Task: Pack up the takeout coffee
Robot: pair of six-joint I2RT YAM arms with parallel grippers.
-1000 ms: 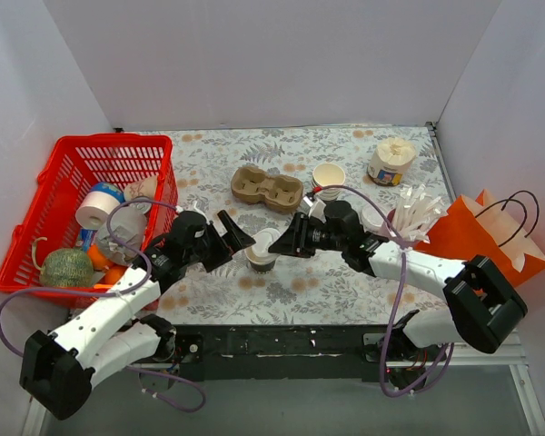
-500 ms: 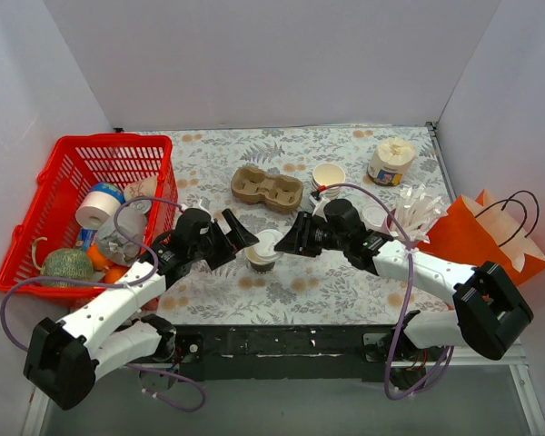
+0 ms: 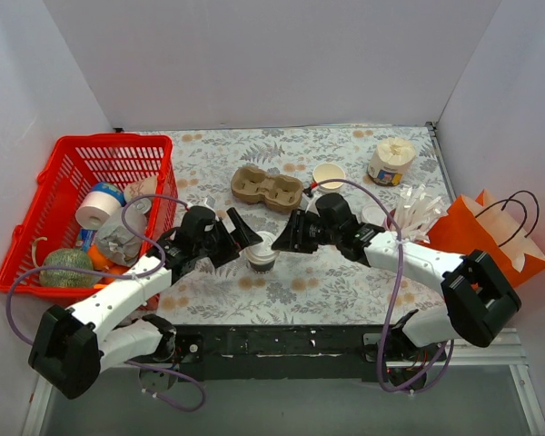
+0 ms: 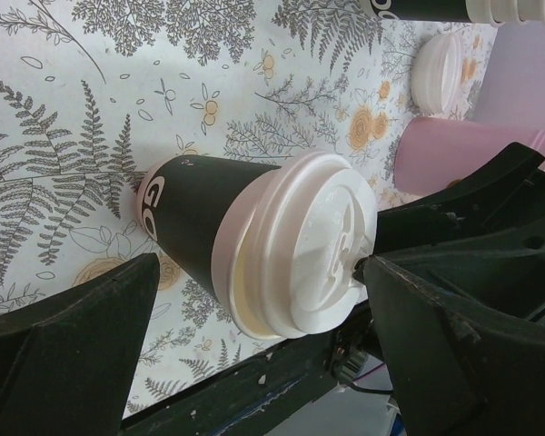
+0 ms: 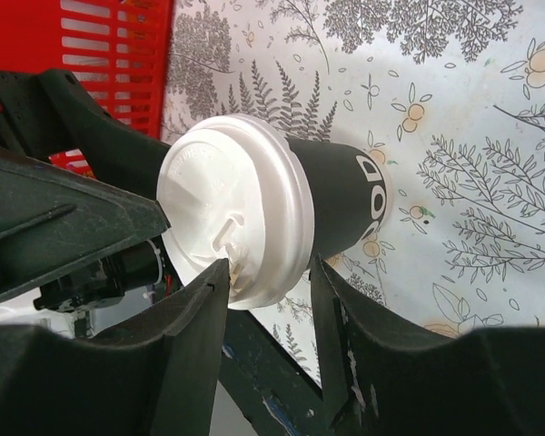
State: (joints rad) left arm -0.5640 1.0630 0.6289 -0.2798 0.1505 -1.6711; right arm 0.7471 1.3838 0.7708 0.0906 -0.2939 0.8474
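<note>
The takeout coffee (image 3: 262,250), a dark cup under a white lid, stands upright on the bench (image 3: 345,272) just left of centre in the top view. It has not shifted over the last second. What has changed is the arms around it.

The left tool (image 3: 240,242) has come forward from the lower left, and its 2 fingers now flank the cup. In the left wrist view the cup lies in the middle of the frame, with 1 finger at the lower left and the other at the right, both clear of it. This tool is fully spread and holds nothing.

The right tool (image 3: 284,239) sits at the cup's right side, much where it was a second ago. Its jaws stand partly apart. In the right wrist view the lid is wider than the gap between the tips, which reach only its near edge, so I read this tool as open and not clamped on the cup. I cannot tell whether a tip brushes the rim.

My reading is that the lid is being fitted onto the cup. The right arm seems to be easing off while the left lines up to press the lid on. Nothing is packed yet. The cardboard carrier (image 3: 266,189) lies just above the cup in the frame, and the orange bag (image 3: 472,238) is at the far right. I cannot say which is the target. If I close the left tool, I want the right tips clear of the lid first, or the cup may tip.
</note>
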